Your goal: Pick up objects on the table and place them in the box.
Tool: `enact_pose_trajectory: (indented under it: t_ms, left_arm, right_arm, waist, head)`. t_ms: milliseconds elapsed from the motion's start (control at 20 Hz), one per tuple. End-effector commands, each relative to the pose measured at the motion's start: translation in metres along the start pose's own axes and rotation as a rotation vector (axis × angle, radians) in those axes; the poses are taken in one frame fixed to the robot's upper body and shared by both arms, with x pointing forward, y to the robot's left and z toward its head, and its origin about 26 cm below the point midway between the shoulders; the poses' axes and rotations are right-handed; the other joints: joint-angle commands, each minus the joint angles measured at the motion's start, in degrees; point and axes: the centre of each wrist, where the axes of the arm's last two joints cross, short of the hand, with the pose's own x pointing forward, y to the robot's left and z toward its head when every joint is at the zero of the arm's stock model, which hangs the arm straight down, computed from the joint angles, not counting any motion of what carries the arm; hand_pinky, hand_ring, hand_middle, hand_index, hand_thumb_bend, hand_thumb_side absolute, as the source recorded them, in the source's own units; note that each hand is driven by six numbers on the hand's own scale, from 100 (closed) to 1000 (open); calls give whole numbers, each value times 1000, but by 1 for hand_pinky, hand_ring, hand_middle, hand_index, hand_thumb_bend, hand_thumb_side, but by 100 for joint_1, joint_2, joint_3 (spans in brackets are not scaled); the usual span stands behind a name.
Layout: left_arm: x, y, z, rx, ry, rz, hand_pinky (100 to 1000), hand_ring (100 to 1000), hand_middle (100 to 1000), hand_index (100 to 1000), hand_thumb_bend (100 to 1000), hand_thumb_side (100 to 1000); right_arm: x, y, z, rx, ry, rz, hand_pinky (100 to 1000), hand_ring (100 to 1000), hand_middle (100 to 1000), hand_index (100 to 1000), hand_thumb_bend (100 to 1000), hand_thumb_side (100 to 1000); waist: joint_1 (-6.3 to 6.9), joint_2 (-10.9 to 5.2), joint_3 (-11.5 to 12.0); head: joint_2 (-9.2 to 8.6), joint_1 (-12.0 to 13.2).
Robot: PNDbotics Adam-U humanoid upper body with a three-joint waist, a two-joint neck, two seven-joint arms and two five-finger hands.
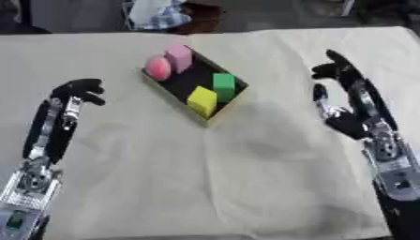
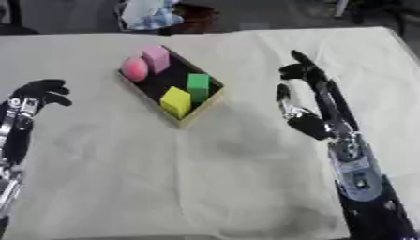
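A shallow box [image 1: 223, 110] with a black floor lies askew on the cloth at upper middle. Inside it rest a pink ball [image 1: 157, 68], a pink block [image 1: 180, 57], a green block [image 1: 224, 86] and a yellow block [image 1: 202, 100]. My left hand [image 1: 78, 89] hangs over the cloth left of the box, fingers curled, holding nothing. My right hand [image 1: 346, 96] stands right of the box with fingers curled and thumb apart, empty. Neither hand touches the box.
A cream cloth [image 1: 205, 178] covers the table, with a wrinkle running below the box. Beyond the far edge lie a dark bowl-like shape [image 1: 201, 16] and a pale bundle [image 1: 160, 13]. The cloth's right edge runs close to my right arm.
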Motion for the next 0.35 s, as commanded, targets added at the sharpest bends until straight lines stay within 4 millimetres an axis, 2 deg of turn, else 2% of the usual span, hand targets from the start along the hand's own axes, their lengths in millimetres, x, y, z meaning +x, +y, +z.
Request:
enact_pose_trajectory:
  t_ms: [50, 150, 200, 250, 300, 350]
  left_arm:
    - [2, 0, -2, 6, -16, 33, 782, 595, 614, 759, 435, 1000]
    - [1, -1, -1, 1, -17, 55, 788, 598, 617, 763, 514, 1000]
    - [0, -1, 0, -2, -18, 63, 791, 602, 623, 765, 520, 1000]
    - [0, -2, 0, -9, -19, 65, 792, 604, 626, 769, 490, 1000]
    - [0, -2, 0, -20, -23, 62, 795, 610, 634, 776, 349, 1000]
    - [0, -2, 0, -35, -32, 56, 795, 612, 636, 775, 272, 1000]
  right_arm:
    - [15, -13, -3, 2, -18, -42, 882, 722, 716, 962, 100, 517]
    - [15, -13, 0, 6, -2, -57, 882, 719, 712, 955, 100, 519]
    - [15, -13, 2, 7, 5, -62, 882, 718, 713, 956, 100, 504]
    - [14, -12, 4, 8, 12, -67, 882, 719, 714, 956, 100, 524]
    - [14, -12, 5, 9, 17, -72, 881, 719, 715, 956, 100, 525]
    - [13, -12, 6, 9, 19, -75, 881, 719, 717, 956, 100, 524]
  waist:
    - [-43, -38, -14]
    - [-36, -47, -16]
    - [-32, -48, -17]
    - [-28, -49, -20]
    - [-24, -50, -24]
    - [-19, -49, -27]
  head:
    - [-22, 3]
    - [-20, -1]
    - [-19, 0]
    - [-17, 6]
    - [-15, 10]
    - [-16, 15]
